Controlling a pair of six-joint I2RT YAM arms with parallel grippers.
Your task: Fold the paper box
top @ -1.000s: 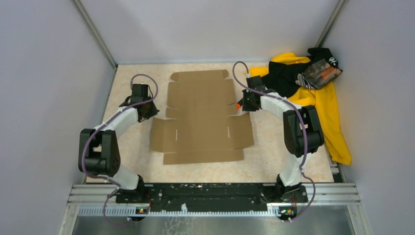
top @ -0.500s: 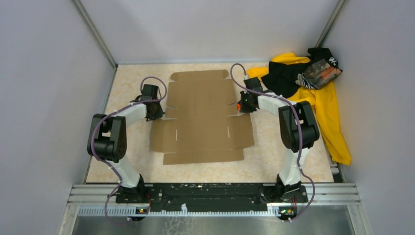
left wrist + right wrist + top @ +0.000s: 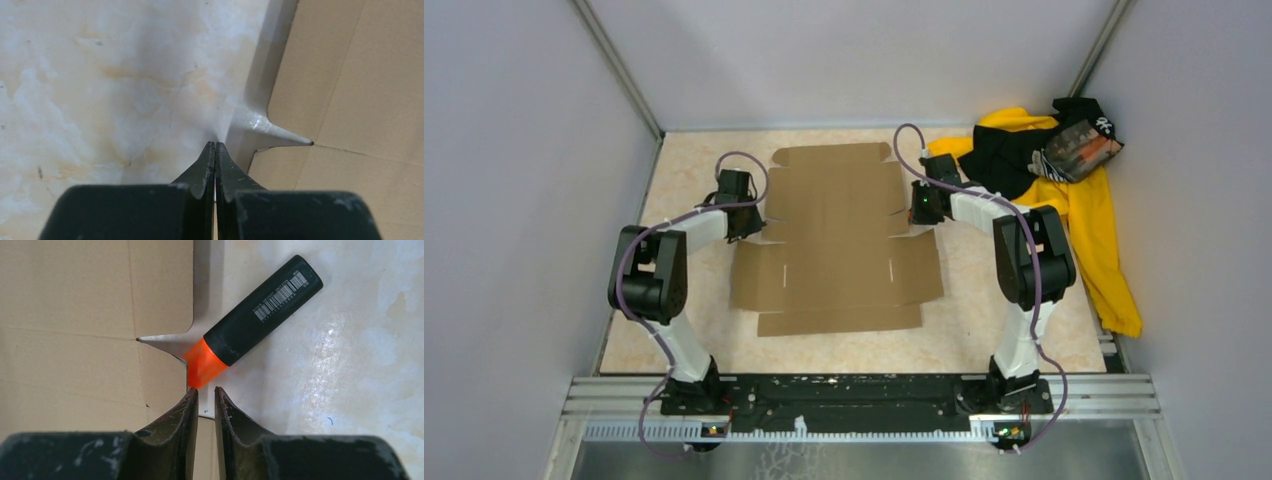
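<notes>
- While you view the cell from above, note the table (image 3: 984,330): a pale marbled top that carries everything listed below.
- Locate the paper box (image 3: 834,240) at the table's centre, between the two arms. It lies flat and unfolded, with all flaps level with the surface.
- Note the clothing pile (image 3: 1084,210), yellow and black, at the far right corner, well apart from the box.
- Check the left gripper (image 3: 215,145): its fingers are pressed fully together with nothing between them. The tips sit over bare table, just beside a notch in the box's left edge.
- Check the right gripper (image 3: 205,392): its fingers stand a narrow gap apart, and nothing shows in that gap. The tips sit at the box's right edge.
- Note the marker (image 3: 255,315), black with an orange end. It lies on the table, orange end at the box's right edge, just beyond the right fingertips.
</notes>
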